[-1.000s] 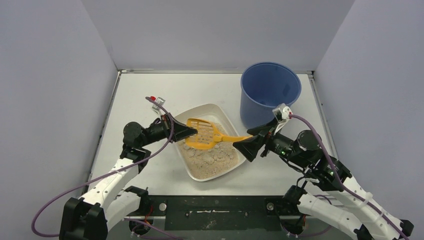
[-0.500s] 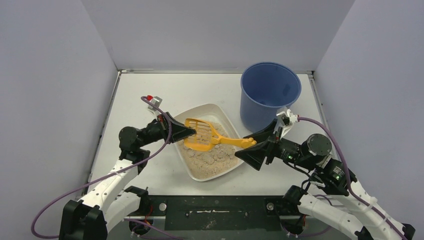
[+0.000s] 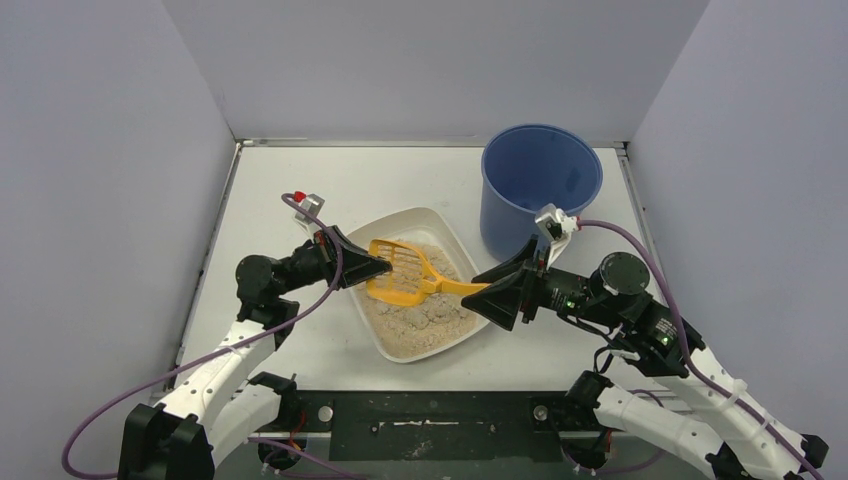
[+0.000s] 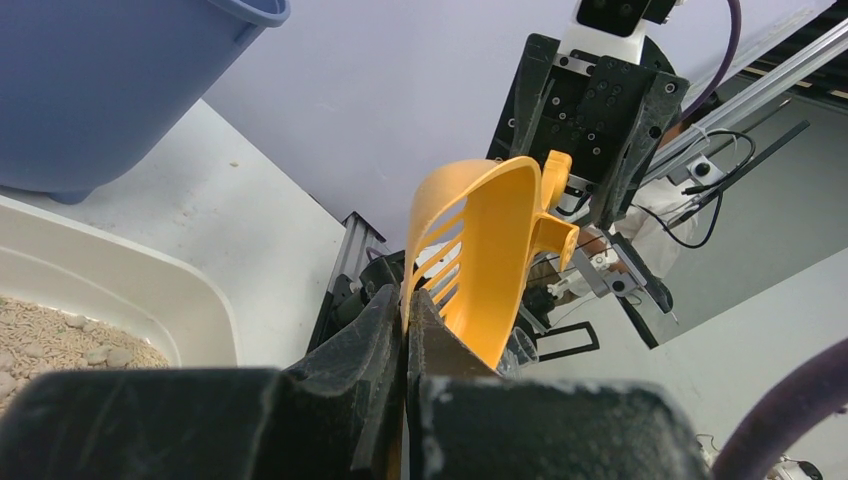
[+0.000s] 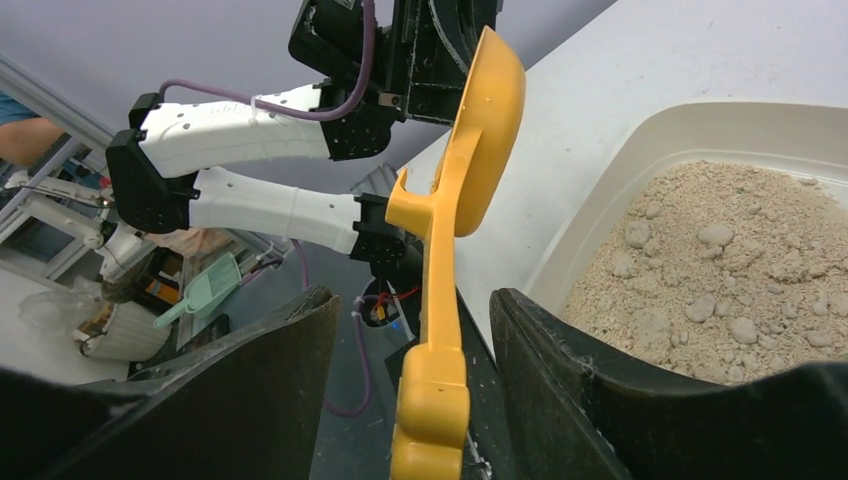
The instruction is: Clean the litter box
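The litter box is an off-white tray of sandy litter at the table's middle, seen also in the left wrist view and the right wrist view. An orange slotted scoop hangs over it, tilted. My left gripper is shut on the rim of the scoop's blade, its jaws pinching it. My right gripper stands open round the handle's end. A gap shows on each side of the handle between the fingers.
A tall blue bucket stands at the back right, just behind my right arm, and shows at the left wrist view's top left. Grey walls close the table on three sides.
My right gripper has slid left and forward onto the scoop's handle, its jaws narrowing round it. The left gripper keeps its hold on the scoop, which has barely shifted.
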You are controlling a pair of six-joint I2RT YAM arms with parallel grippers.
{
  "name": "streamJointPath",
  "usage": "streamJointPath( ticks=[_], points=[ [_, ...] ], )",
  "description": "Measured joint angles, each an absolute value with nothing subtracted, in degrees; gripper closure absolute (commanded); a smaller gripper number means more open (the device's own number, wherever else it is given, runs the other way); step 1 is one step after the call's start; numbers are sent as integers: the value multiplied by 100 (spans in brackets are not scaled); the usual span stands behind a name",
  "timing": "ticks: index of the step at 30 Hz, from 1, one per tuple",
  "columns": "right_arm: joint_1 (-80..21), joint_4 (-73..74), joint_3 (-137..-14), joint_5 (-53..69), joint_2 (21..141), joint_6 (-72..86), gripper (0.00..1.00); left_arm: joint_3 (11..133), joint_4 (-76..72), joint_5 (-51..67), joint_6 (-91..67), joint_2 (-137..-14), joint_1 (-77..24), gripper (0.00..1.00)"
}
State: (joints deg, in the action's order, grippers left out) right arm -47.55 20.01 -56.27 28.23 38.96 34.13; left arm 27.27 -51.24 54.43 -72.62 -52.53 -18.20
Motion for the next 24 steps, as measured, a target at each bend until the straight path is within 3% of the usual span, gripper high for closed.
streamJointPath(
  ticks=[15,21,24],
  points=[
    [-4755,2314,-5730,2891,3992,3415,57,2727,-5118,5424,-7258,-5253,-1820,100],
    [-4755,2322,-5730,2895,3992,3420,73,2727,-5072,5400,-7216,-5253,-1820,100],
    [-4755,2322,-5730,2897,3992,3417,88,2727,-5057,5389,-7183,-5253,-1820,100]
  ],
)
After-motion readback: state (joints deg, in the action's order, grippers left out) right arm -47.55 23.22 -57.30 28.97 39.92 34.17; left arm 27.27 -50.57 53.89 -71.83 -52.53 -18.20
